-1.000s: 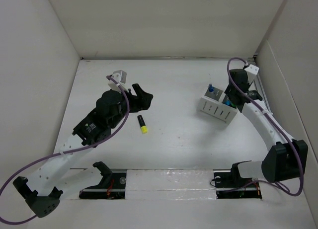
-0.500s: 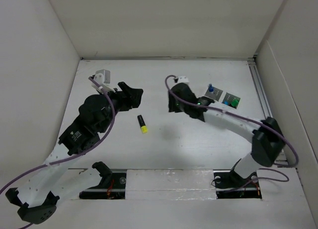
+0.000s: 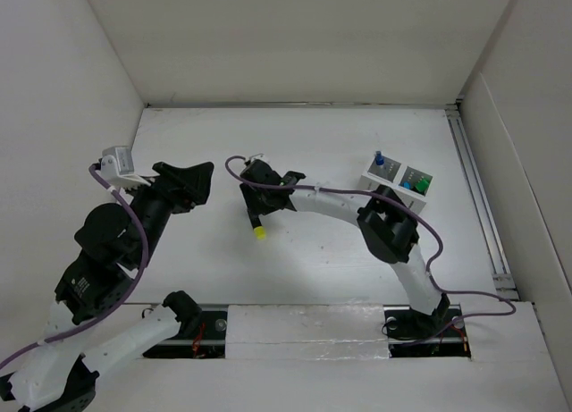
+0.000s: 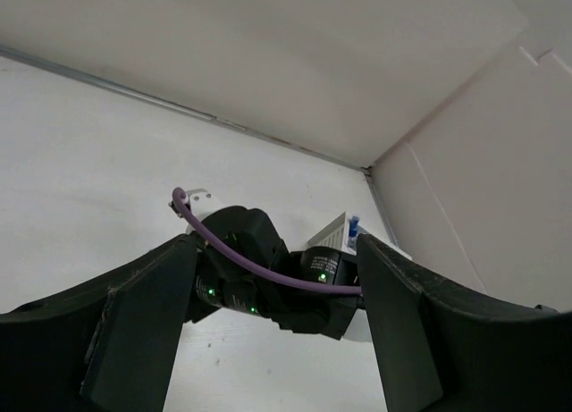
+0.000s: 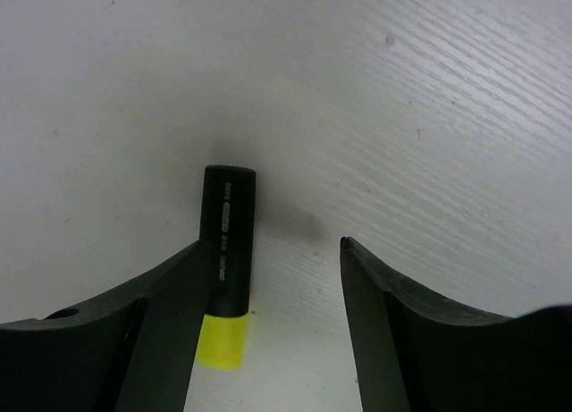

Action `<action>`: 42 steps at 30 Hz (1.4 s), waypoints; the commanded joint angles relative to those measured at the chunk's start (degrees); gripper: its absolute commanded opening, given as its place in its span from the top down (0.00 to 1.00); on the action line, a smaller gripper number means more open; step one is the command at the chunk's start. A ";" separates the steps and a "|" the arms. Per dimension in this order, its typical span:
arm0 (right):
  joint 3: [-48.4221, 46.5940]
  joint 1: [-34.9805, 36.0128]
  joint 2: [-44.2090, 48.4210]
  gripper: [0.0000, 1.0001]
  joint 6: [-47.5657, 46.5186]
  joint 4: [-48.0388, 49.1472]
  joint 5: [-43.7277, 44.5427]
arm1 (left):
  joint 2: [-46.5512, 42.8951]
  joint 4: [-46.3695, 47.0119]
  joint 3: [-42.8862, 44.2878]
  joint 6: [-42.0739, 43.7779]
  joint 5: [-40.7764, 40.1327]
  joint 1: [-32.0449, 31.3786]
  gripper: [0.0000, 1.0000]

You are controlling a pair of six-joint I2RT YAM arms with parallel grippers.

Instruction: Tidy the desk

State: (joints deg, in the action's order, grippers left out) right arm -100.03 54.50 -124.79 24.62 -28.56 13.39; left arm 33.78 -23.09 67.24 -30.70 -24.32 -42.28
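A black marker with a yellow cap (image 3: 258,228) lies on the white desk (image 3: 322,260) near the middle. My right gripper (image 3: 256,211) hovers right over it, open. In the right wrist view the marker (image 5: 227,260) lies flat on the desk between the jaws, close against the left finger (image 5: 152,332), while the right finger (image 5: 402,332) stands well apart from it. My right gripper (image 5: 271,245) holds nothing. My left gripper (image 3: 204,181) is open and empty, to the left of the marker. Through its open fingers (image 4: 134,332) I see the right arm's wrist (image 4: 268,278).
A small white compartmented holder (image 3: 386,185) stands at the right, with a blue marker (image 3: 379,159) and a green-capped one (image 3: 413,185) in it. White panel walls enclose the desk. A metal rail (image 3: 478,206) runs along the right edge.
My right arm has swung from the holder at the right across to the yellow-capped marker, and its jaws have widened. My left arm has drawn back to the left.
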 commanded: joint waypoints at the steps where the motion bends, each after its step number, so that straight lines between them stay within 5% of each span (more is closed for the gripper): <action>1: -6.66 1.39 -2.63 0.36 -1.24 -3.08 -0.82 | -0.55 -2.66 0.88 0.03 -2.40 0.18 0.31; 9: -11.94 1.93 -8.09 0.42 -0.80 -4.58 -1.17 | -1.17 -3.27 0.52 0.99 -3.02 0.18 0.30; 15: -14.14 1.93 -10.91 0.64 -0.01 -6.77 -1.08 | -1.35 -3.36 0.52 1.96 -3.63 0.18 0.30; 16: -14.05 1.93 -10.82 0.77 0.42 -7.21 -0.56 | -1.00 -3.19 0.43 1.96 -3.55 0.18 0.30; 18: -11.17 1.93 -9.16 0.92 1.48 -6.61 0.06 | -0.47 -3.01 0.26 2.05 -3.19 0.18 0.30; 27: 5.00 -4.65 16.04 0.99 5.35 4.03 -0.91 | 5.14 3.05 -1.59 2.57 2.50 0.18 0.29; 36: 25.04 -32.50 45.22 1.00 0.61 5.79 -1.51 | 14.63 9.20 -0.01 2.05 12.08 0.18 0.29; 42: 33.39 -49.89 51.23 1.00 -2.21 9.57 -1.87 | 20.09 9.91 2.19 1.61 15.70 0.18 0.30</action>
State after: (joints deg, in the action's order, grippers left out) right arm -70.28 8.56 -73.73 24.71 -21.26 12.91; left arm 52.88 -16.82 66.32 -28.99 -11.99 -42.28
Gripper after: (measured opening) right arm 0.340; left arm 0.705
